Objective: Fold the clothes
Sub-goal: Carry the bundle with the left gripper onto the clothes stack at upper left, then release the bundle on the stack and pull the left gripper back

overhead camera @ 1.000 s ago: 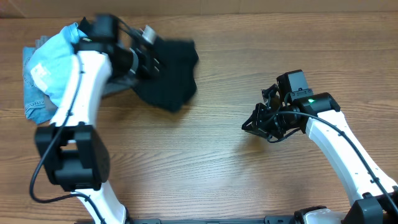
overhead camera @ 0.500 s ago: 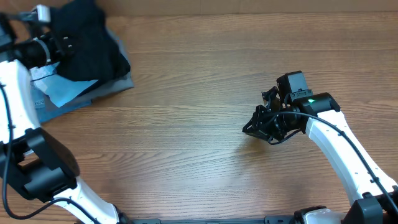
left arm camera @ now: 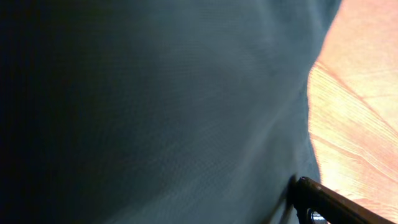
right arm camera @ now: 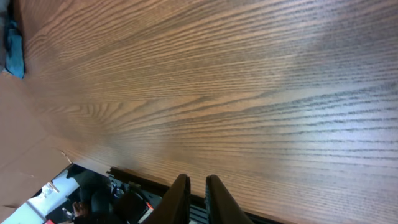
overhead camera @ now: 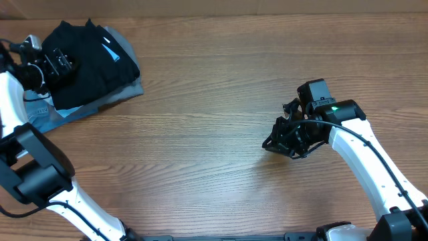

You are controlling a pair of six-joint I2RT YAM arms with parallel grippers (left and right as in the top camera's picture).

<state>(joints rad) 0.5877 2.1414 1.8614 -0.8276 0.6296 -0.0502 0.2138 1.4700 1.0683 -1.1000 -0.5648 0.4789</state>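
Note:
The clothes, a black polo shirt (overhead camera: 93, 57), lie folded on top of a pile at the table's far left corner. My left gripper (overhead camera: 59, 61) is moving above the shirt's left edge, its jaws spread and open over the cloth. In the left wrist view dark fabric (left arm camera: 155, 106) fills nearly everything, and only one of the fingers (left arm camera: 323, 200) shows, far off at the lower right. My right gripper (overhead camera: 273, 142) hovers over bare wood at the right, far from the shirt. Seen from the right wrist, it (right arm camera: 196, 186) is shut with nothing between the fingers.
Under the black shirt lie a grey garment (overhead camera: 117, 96) and light blue cloth (overhead camera: 41, 115). A thin blue strip (overhead camera: 110, 49) shows on top of the shirt. A cardboard wall (overhead camera: 267, 7) runs along the table's far edge. Blue cloth (right arm camera: 12, 43) shows in the right wrist view's corner.
The left arm swung the black shirt left over the pile; the shirt, held up before, now lies flat on it and the left jaws have opened. The right arm stayed put.

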